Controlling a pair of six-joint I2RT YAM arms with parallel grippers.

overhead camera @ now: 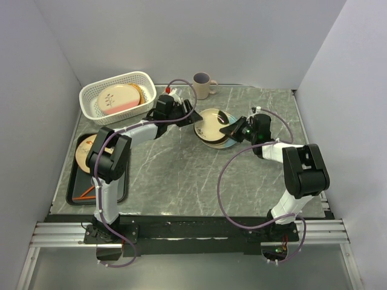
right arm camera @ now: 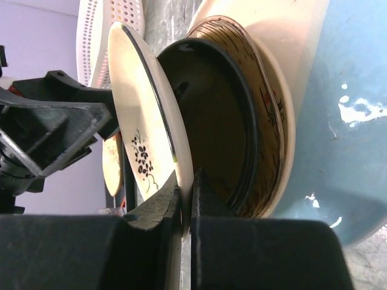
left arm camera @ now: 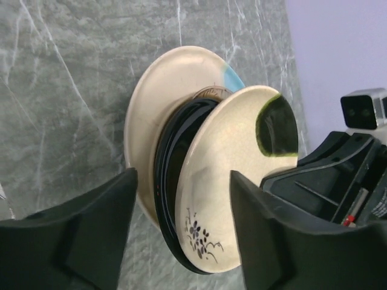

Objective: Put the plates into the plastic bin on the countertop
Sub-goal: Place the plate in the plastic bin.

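Right claw (right arm camera: 186, 181) clamps the rim of a cream round plate with a black flower sprig (right arm camera: 142, 121), tilted up from stacked plates (overhead camera: 205, 140) on the grey marble-look table (overhead camera: 181, 175); left claw (left arm camera: 181, 181) gapes open alongside; white perforated plastic bin (overhead camera: 91, 104) stands well apart.

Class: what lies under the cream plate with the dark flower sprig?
A black-rimmed dark plate, then a brown-lined plate, a larger cream plate and a pale blue plate. Each covers most of the next, so any others are hidden.

Soft, even overhead light, faint shadows; wrist views blur the near fingers (left arm camera: 66, 241), plates (left arm camera: 236, 157) sharp.
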